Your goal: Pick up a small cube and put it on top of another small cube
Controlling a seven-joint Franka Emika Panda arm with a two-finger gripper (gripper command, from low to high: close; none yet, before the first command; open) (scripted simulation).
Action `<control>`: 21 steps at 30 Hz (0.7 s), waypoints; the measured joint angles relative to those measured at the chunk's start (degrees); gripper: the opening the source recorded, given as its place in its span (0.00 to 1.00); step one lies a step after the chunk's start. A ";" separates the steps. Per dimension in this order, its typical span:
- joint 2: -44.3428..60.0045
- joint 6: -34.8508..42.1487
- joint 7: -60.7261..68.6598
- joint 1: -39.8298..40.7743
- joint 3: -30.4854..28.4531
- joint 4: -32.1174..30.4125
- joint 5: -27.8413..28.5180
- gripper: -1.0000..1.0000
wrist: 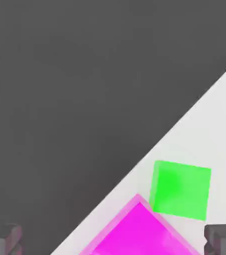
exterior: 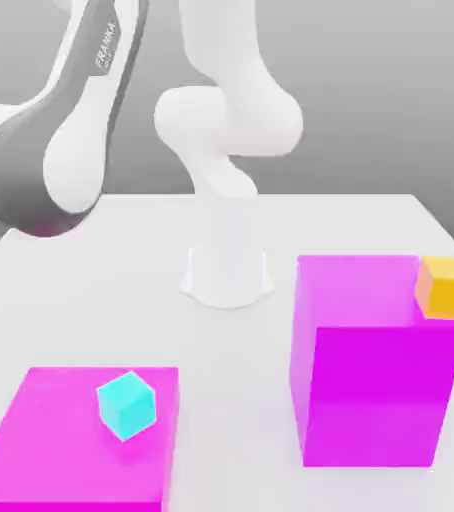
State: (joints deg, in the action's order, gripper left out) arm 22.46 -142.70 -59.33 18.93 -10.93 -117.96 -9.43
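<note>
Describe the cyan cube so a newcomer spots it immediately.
Find the low, flat magenta slab toward the exterior view's left, not the tall magenta block. The cyan cube rests on it, near its far right corner in that view. The other small cube there, on the tall block, is orange.

I see a gap of bare bench [exterior: 231, 350] between the low magenta slab [exterior: 71, 440] and the tall magenta block [exterior: 371, 390]; the block's height bars any low sideways pass.
</note>
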 joint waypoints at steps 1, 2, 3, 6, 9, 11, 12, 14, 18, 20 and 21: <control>2.12 -0.29 -0.16 0.75 -0.13 0.44 -0.67 0.50; 4.24 -0.59 -0.33 1.52 -0.21 0.88 -1.32 0.50; 6.34 -1.57 -0.19 2.08 0.02 1.32 -1.96 0.50; 12.54 -5.83 0.79 3.36 1.36 2.65 -3.75 0.50; 13.77 -6.76 1.02 3.61 1.68 2.92 -4.10 0.00; 13.77 -6.78 1.09 3.61 1.69 2.92 -4.18 0.00; 13.77 -6.79 1.13 3.62 1.70 2.92 -4.23 0.00; 13.67 -6.66 1.10 3.56 1.60 2.90 -4.22 0.00; 6.64 -1.28 0.03 1.99 0.21 1.33 -2.19 0.00; 2.37 1.38 1.21 -0.77 2.09 0.09 -0.64 0.00; 0.35 2.59 1.94 -2.16 3.21 -0.53 0.04 0.00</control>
State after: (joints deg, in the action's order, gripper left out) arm 22.81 -140.11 -57.39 16.78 -7.72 -118.50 -9.38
